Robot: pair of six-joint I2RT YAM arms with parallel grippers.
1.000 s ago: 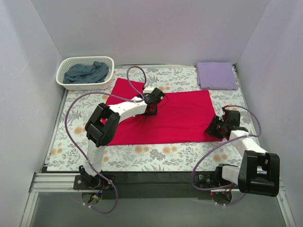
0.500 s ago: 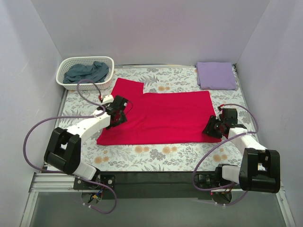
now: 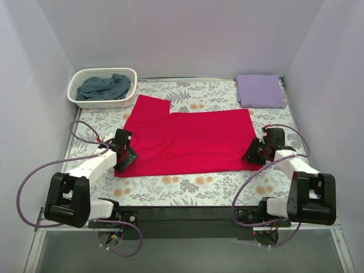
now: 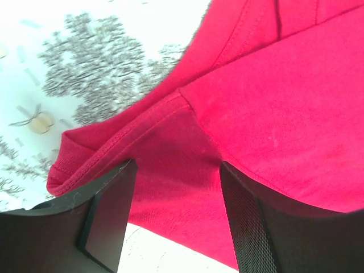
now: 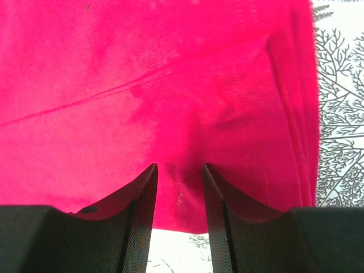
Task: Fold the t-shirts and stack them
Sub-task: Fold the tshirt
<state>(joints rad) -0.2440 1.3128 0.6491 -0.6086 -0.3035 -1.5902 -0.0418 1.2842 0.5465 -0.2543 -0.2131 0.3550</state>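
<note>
1. The red t-shirt (image 3: 193,139) lies flat on the counter (image 3: 187,185). The left tool (image 3: 127,158) stands wide astride its near-left corner — lower it, then close.
2. The right tool (image 3: 254,154) is narrow at the near-right corner; I cannot tell if it grips — lift both evenly.

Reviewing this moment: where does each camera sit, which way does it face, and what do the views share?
Top external: above and behind the arm bases, facing down and forward over the floral table covering; shows both arms, left gripper, right gripper, basket, lavender t-shirt.
Left wrist: on the left arm, facing down at the red t-shirt, near left corner; own jaws wide apart.
Right wrist: on the right arm, facing the shirt's near right corner; own jaws narrowly apart.
Shared: all three show the red t-shirt on the floral covering.
</note>
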